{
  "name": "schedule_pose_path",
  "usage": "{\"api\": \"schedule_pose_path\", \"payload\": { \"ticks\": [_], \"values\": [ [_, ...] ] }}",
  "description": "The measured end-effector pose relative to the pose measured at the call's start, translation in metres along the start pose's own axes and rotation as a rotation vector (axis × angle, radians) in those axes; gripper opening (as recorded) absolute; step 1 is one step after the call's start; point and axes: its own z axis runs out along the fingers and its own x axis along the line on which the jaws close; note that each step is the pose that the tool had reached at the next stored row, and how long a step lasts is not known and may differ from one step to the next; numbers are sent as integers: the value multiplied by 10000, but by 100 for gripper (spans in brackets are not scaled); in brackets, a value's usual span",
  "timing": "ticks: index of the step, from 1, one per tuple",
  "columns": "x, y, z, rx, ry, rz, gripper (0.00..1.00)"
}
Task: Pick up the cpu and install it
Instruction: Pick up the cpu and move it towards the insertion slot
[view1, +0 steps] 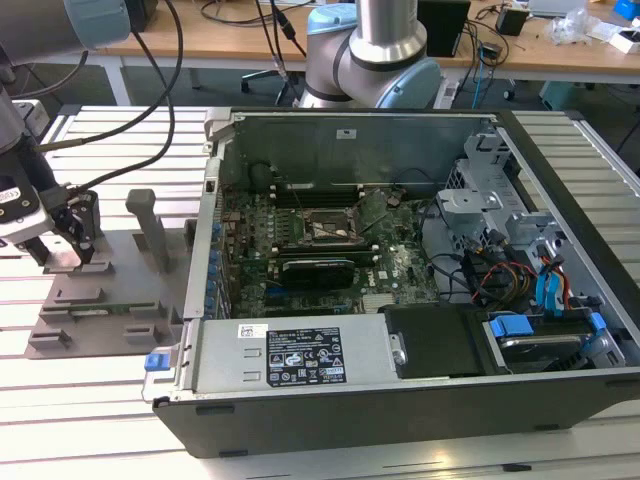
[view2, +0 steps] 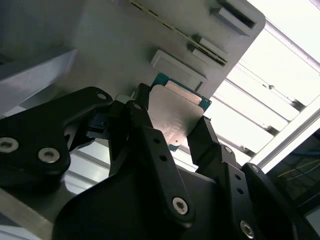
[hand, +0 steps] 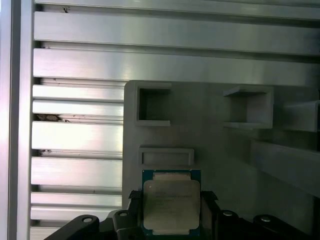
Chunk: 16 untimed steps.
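The cpu (view2: 176, 116), a flat square chip with a silvery top plate and a green rim, sits between the two black fingers (view2: 142, 125) of my gripper (view2: 172, 131). The fingers press on its two opposite edges. In the first wrist view the cpu (hand: 171, 205) is held in the gripper (hand: 171, 200) just over the grey plastic tray (hand: 220, 150). In the exterior view the gripper (view1: 62, 245) hangs low over that tray (view1: 110, 300) at the exterior view's left, well apart from the open computer case (view1: 400, 260). The motherboard's bare socket (view1: 328, 230) lies mid-case.
The tray carries upright posts (view1: 150, 225) and square pockets (hand: 152, 106) near the gripper. A long black expansion card (view1: 318, 268) lies just in front of the socket. Drive cages and cables (view1: 500, 260) fill the case's right side. Slatted aluminium table (view1: 90, 420) surrounds everything.
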Motion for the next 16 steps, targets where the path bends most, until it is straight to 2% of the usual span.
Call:
{"api": "schedule_pose_path", "payload": {
  "ticks": [4,16],
  "values": [
    [-1,-2,-55,0,-1,0,55],
    [-4,-4,-129,-1,-1,1,55]
  ]
}}
